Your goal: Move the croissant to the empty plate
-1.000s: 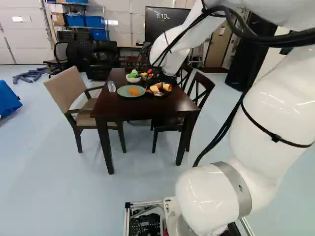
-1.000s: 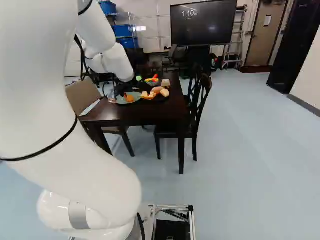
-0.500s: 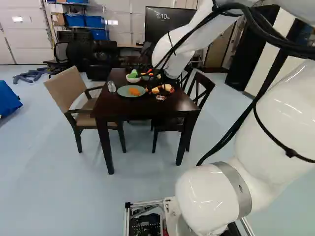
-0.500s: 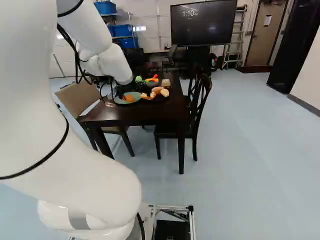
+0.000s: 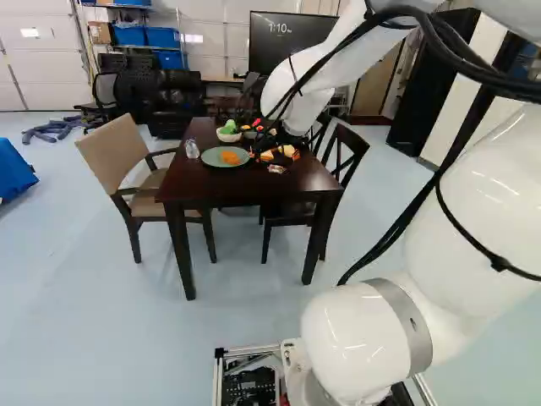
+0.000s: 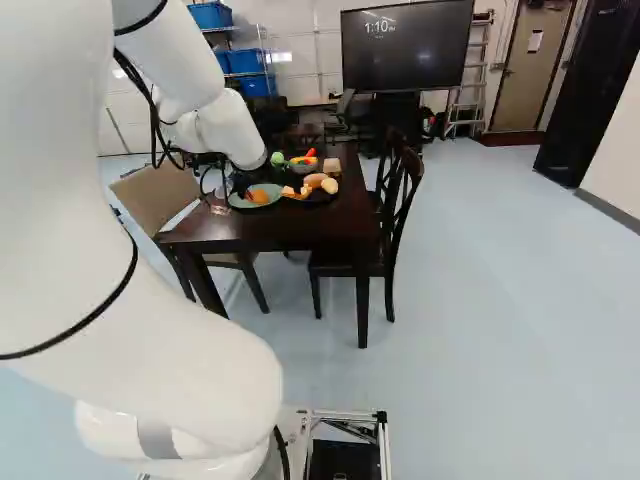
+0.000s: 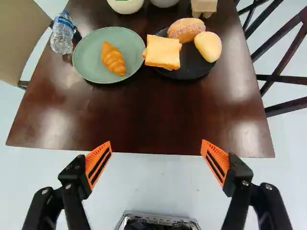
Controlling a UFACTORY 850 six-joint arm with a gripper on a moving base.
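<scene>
Stretching over the dark bench (image 7: 144,115), a robot's white arm (image 5: 473,186) holds its orange-padded fingers (image 7: 97,165) wide apart, released, their tips pointing toward the bench's near edge. Ahead of them, close to the middle of a green plate (image 7: 85,57), lies the croissant (image 7: 113,59), golden and whole. A clear bottle (image 7: 62,36) with a blue label stands just beside the plate, on the side away from the breads.

On a black plate (image 7: 194,71) next to it sit a bread slice (image 7: 163,52), a sugared bun (image 7: 186,29) and a pale roll (image 7: 208,47), the slice jutting over the rim toward the green plate; whether the two touch, an onlooker cannot tell. Farther along the bench, a white bowl (image 5: 228,136) holds something green, near a second bowl (image 6: 305,169) with red and yellow pieces. A beige armchair (image 5: 117,154) faces the left side of the bench in the left base view, dark wooden chairs (image 6: 400,195) line the opposite side, and a large screen (image 6: 407,50) stands beyond.
</scene>
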